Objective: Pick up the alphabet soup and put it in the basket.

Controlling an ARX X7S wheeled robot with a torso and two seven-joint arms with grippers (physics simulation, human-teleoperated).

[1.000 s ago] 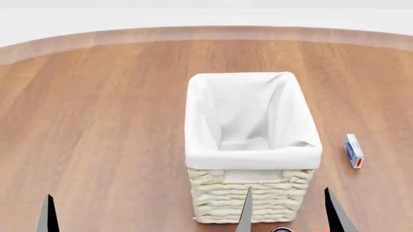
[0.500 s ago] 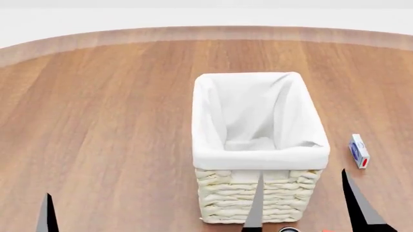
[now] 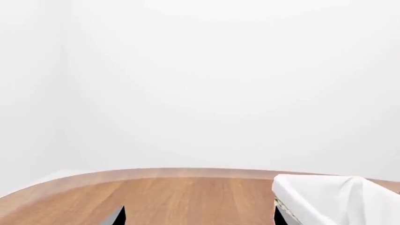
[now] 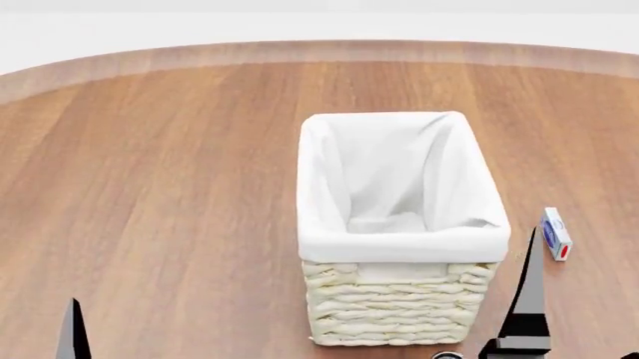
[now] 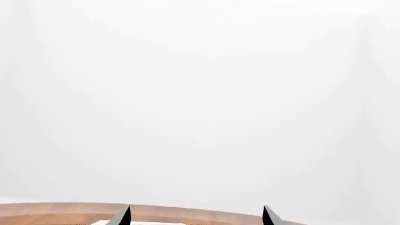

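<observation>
The cream woven basket (image 4: 399, 245) with a white cloth lining stands upright mid-table, and nothing shows inside it. Its lined corner also shows in the left wrist view (image 3: 331, 197). The alphabet soup is out of view in every frame. My right gripper (image 5: 196, 214) is open and empty, its fingers wide apart. One of its fingers (image 4: 527, 299) rises by the basket's front right corner in the head view. My left gripper (image 3: 198, 216) is open and empty over bare wood left of the basket. One left finger (image 4: 72, 329) shows at the near left.
A small blue-and-white box with a red end (image 4: 555, 233) lies on the wooden table (image 4: 160, 187) just right of the basket. The table's curved far edge (image 4: 319, 51) meets a white background.
The right gripper's fingers have moved to the right, from in front of the basket to its right front corner. The head view shifted slightly at first, then held. The left finger has not moved.
</observation>
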